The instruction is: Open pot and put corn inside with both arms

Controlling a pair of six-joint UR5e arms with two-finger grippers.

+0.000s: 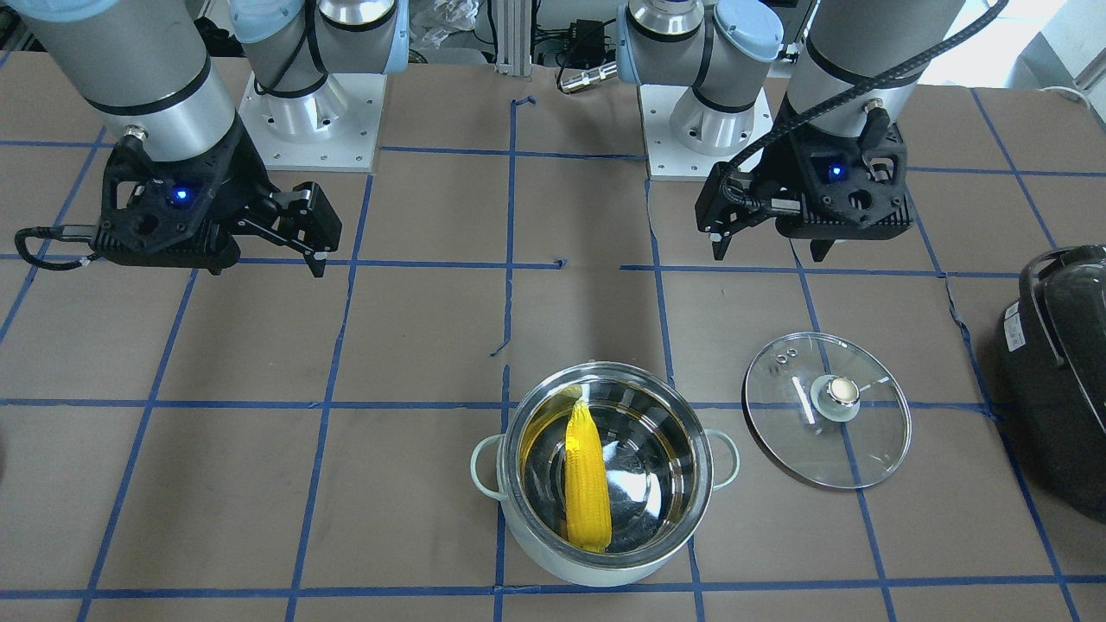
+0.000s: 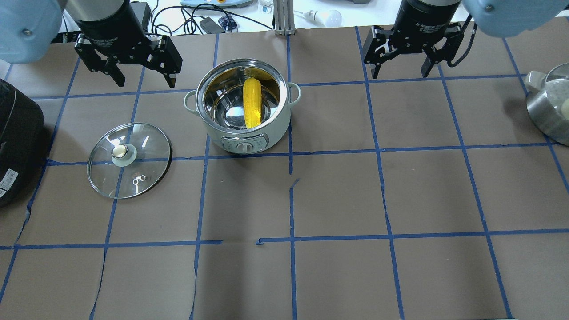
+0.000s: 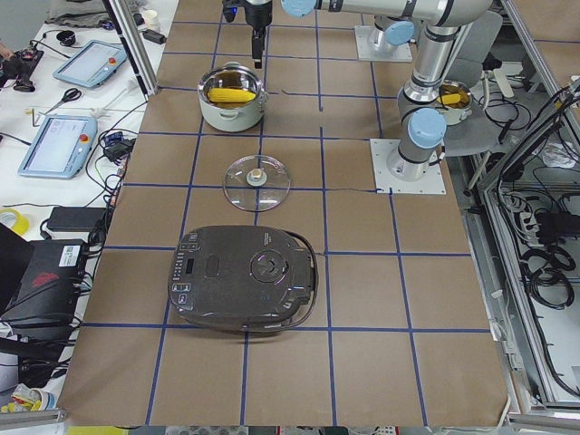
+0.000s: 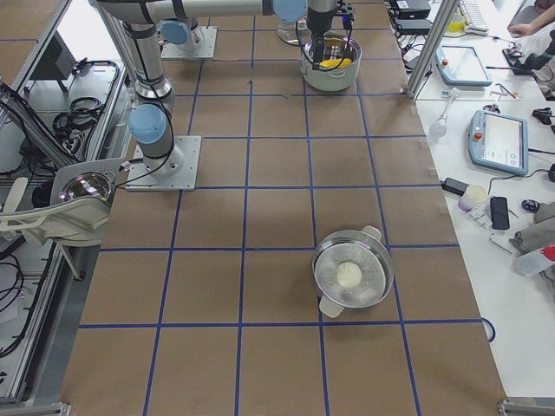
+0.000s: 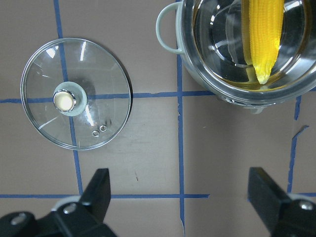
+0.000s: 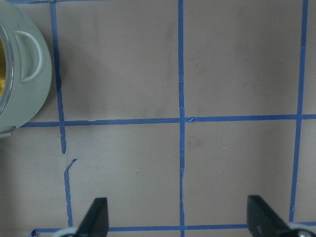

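Overhead exterior view: the corn [image 2: 252, 103] lies inside the pot [image 2: 278, 126], lengthwise in the shiny steel bowl, with one end leaning on the inner wall on the side away from the robot. The pot stands uncovered near the far edge of the table [image 2: 338, 195], a little left of the middle, its control knob facing the robot. The glass lid [image 2: 129, 160] lies flat on the table with its knob up, to the left of the pot and apart from it, between the pot and a black cooker [image 2: 18, 133] at the left edge. The left gripper [image 2: 146, 82] hangs above the table near the far edge, just left of the pot, fingers spread wide with nothing between them. The right gripper [image 2: 399, 74] hangs near the far edge well to the right of the pot, likewise spread wide and empty. A second steel pot [image 2: 549, 106] sits at the right edge.
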